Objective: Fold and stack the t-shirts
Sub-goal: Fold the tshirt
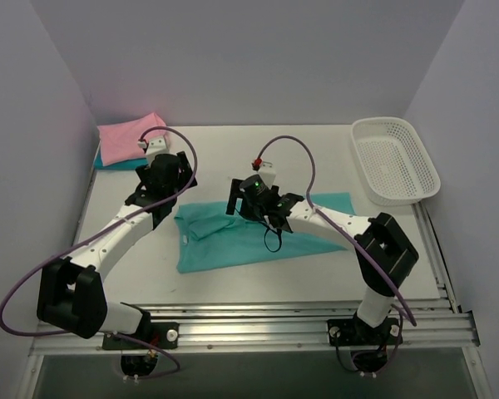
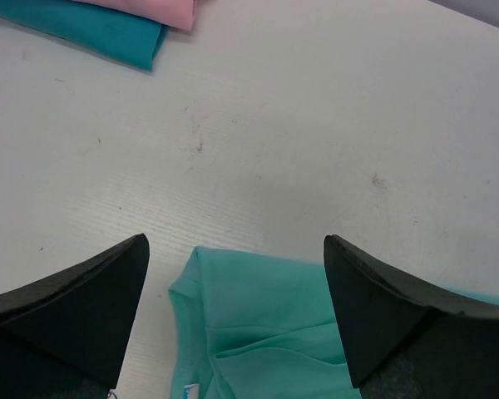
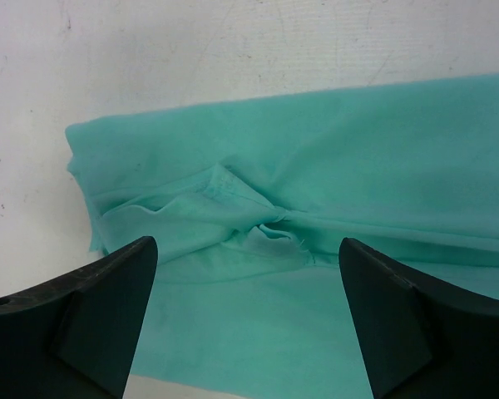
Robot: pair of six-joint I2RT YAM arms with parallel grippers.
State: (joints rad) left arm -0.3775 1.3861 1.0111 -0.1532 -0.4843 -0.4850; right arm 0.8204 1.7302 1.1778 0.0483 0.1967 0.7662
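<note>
Near edge: both arm bases, left and right, bolted to the rail.

Mid-surface: teal-green t-shirt (image 1: 258, 237) lying flat on the white surface (image 1: 316, 274), long axis running left to right, left part wider than the right. Not a neat fold, with wrinkles near its left end.

Right end effector (image 1: 262, 208) is over the shirt's upper middle, fingers apart, nothing between them. The right wrist view agrees: right end effector (image 3: 248, 243) is spread wide above the teal-green t-shirt (image 3: 316, 208), looking at a bunched crease with a seam edge showing. The tips don't touch the cloth.

Left end effector (image 1: 166, 195) is just off the shirt's far-left corner, also spread, holding nothing. In the left wrist view the left end effector (image 2: 234, 241) frames that corner of the teal-green t-shirt (image 2: 266, 332), with bare surface (image 2: 316, 125) beyond it.

Far left corner: pink t-shirt (image 1: 129, 137) folded on top of a darker teal-blue t-shirt (image 1: 116, 164) — the blue one sticks out on the near side. The left wrist view catches the edge of that stack: pink t-shirt (image 2: 162, 8) over teal-blue t-shirt (image 2: 100, 33), well apart from the green one.

Far right: white mesh basket (image 1: 395, 158), well apart from all shirts.
</note>
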